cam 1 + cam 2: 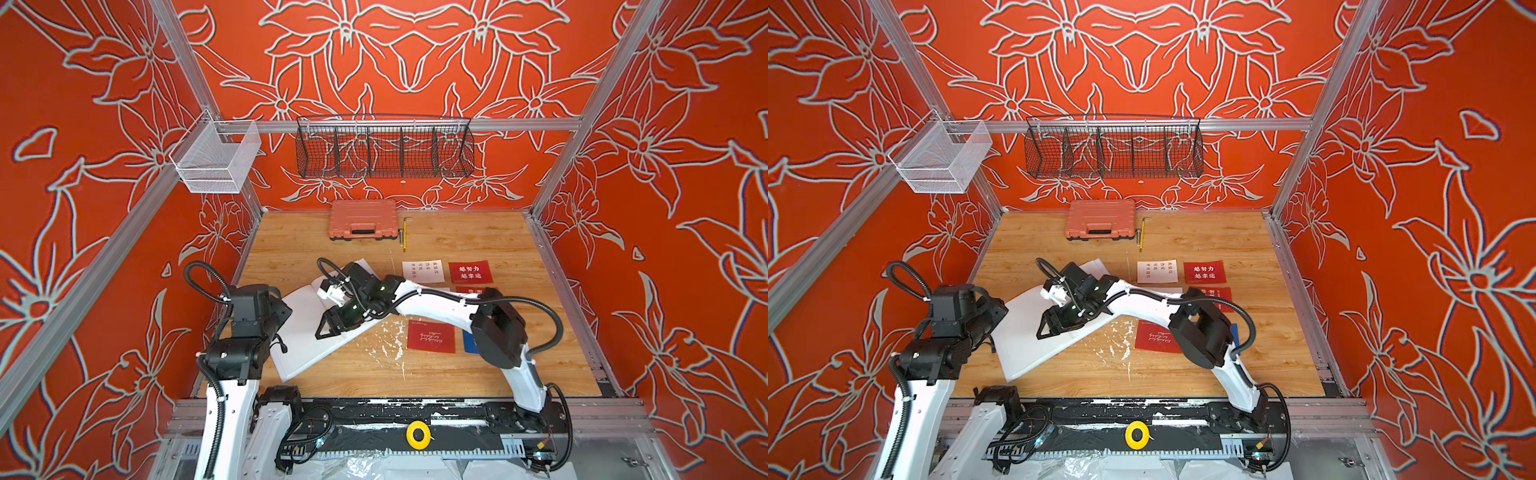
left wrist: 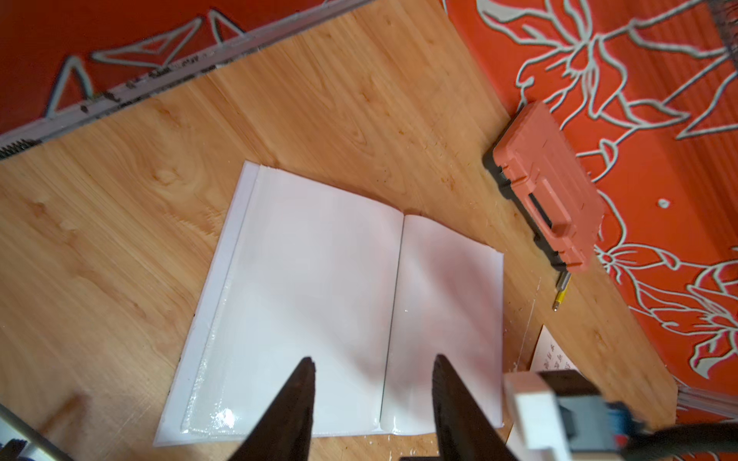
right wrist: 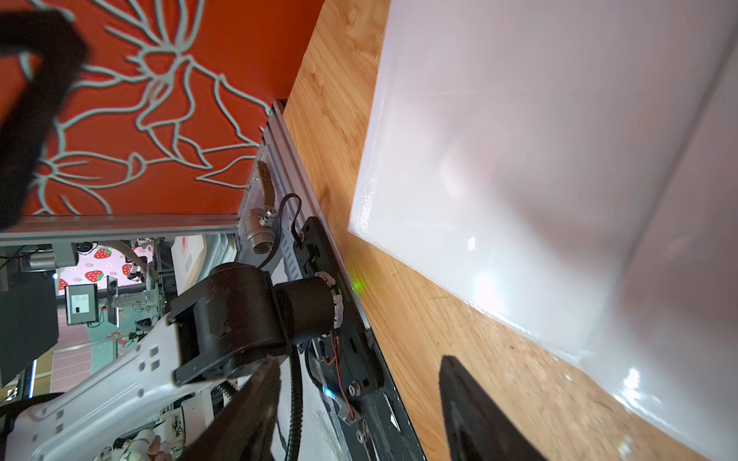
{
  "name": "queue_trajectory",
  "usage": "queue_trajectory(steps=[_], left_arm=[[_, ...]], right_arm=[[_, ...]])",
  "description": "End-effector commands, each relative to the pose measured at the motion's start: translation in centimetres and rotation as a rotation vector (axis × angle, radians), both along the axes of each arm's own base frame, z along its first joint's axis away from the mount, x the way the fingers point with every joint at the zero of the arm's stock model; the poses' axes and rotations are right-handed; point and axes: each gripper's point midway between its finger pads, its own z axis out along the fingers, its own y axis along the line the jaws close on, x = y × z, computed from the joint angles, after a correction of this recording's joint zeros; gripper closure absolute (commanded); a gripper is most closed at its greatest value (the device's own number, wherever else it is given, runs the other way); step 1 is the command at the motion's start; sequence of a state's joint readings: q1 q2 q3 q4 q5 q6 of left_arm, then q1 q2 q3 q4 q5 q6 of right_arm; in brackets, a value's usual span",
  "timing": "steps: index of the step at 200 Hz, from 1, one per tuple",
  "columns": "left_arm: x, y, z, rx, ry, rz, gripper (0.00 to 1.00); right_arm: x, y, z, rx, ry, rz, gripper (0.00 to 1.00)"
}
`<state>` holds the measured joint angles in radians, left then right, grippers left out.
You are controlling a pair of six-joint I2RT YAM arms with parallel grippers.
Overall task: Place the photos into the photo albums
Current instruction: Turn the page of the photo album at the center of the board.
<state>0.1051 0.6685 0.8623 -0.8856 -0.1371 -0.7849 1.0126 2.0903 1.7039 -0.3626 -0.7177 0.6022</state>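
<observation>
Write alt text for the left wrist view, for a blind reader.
An open white photo album lies on the wooden table, its pages blank. The left pincer hovers open above it, holding nothing; an orange-pink case lies beside the wall.

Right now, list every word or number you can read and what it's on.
"越努力 越幸运": far red card, white characters.
White card: vertical dark characters, too small to read.
Near red card: cursive white script, unreadable.
Half-hidden red card: characters cut off by the right arm.
Open photo album: blank pages.
</observation>
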Motion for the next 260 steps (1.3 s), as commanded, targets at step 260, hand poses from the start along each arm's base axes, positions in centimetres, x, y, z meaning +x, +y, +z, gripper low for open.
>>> queue_trajectory(steps=[260], left_arm=[[1.5,-3.4,-15.3,-0.186,0.386,-0.159,0.51]], right_arm=[[14.3,-11.1,-11.1,-0.342,-0.100,-0.241,0.24]])
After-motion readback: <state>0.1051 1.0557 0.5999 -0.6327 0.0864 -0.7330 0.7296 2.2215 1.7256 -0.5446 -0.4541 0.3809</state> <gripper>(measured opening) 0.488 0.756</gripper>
